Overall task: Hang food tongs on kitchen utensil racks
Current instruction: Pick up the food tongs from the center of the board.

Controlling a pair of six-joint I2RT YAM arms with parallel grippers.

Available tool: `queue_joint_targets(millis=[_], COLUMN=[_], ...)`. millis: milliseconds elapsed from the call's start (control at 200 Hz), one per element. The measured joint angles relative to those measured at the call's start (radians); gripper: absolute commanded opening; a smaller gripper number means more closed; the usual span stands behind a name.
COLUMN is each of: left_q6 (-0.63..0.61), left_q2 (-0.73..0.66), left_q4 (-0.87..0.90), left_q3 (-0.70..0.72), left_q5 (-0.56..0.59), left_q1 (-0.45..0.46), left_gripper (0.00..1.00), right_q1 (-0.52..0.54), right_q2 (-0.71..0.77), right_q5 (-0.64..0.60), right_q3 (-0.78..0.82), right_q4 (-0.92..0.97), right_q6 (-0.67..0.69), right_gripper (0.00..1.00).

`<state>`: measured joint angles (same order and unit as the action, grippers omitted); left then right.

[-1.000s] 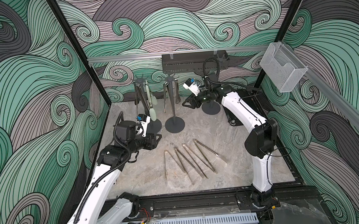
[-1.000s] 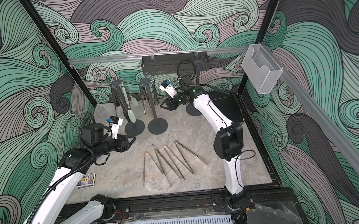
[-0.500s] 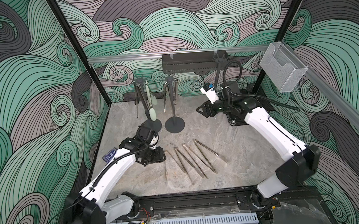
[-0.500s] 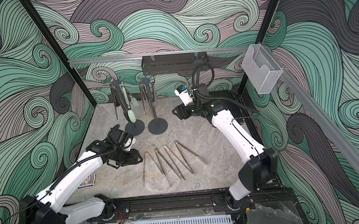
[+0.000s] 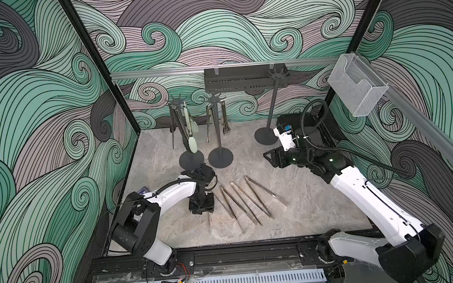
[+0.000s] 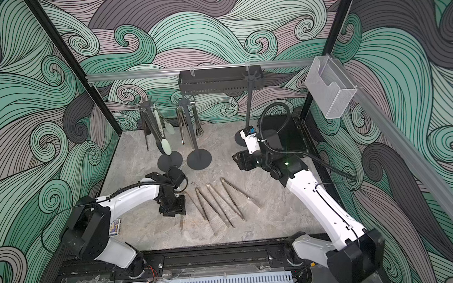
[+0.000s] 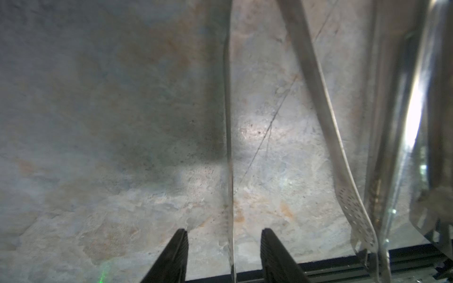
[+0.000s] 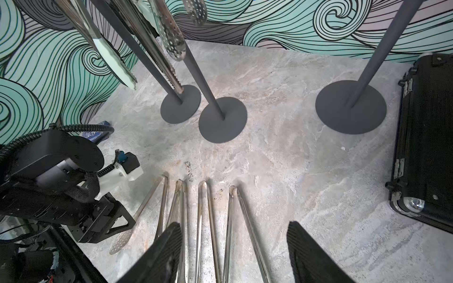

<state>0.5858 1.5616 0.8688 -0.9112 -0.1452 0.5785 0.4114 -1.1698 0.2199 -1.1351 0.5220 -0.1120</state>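
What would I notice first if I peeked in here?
Swirly green wave walls wrap all around. Four shiny steel tongs lie in a row on the marble table, the open left gripper poised over the end one. At the back stand three dark racks, two hung with tongs, including a pale green pair.

Lab test cell: patterned panels, aluminium frame.

- food tongs: bare steel, polished and mirror-glossy, tips perforated
- pale-green tong tips: matt, silicone-like
- kitchen utensil racks: dark grey metal, smooth matt coating
- tabletop: marbled grey-beige stone look, dull, slightly grainy
- left tool: fingers black, ribbed, matt
- mesh box: silvery-white metal wire
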Motion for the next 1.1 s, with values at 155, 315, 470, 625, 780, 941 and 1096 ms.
queue_joint_targets(millis=[155,315,470,625,780,941,1096], left_q6=[0.041,0.08,0.106,0.126,0.141,0.15,0.163], left_q2=[0.029,0.034,0.034,0.033,0.018,-0.018,-0.103], left_q4=[-0.023,-0.037,-0.045,-0.05,-0.059,-0.046,0.0], left_q3=[0.043,0.063,0.063,0.063,0.072,0.081,0.074], left_q5=[0.014,0.031,0.045,0.057,0.072,0.106,0.162], left_q1=[0.036,0.057,0.069,0.087,0.1,0.109,0.128], left_gripper=[0.41,0.28,0.19,0.06,0.0,0.0,0.0], right_q1=[0.0,-0.001,-0.001,-0.002,-0.003,-0.006,-0.007], right_q2=[0.019,0.029,0.04,0.059,0.07,0.072,0.076], right_q5=[-0.011,-0.012,-0.015,-0.018,-0.019,-0.019,-0.019], right_q3=[0.006,0.014,0.024,0.029,0.029,0.03,0.032], right_q4=[-0.003,-0.007,-0.007,-0.007,-0.008,-0.008,-0.008], right_q6=[0.0,-0.001,-0.001,-0.001,-0.001,-0.001,-0.001], right_gripper=[0.7,0.7,0.7,0.7,0.7,0.7,0.7])
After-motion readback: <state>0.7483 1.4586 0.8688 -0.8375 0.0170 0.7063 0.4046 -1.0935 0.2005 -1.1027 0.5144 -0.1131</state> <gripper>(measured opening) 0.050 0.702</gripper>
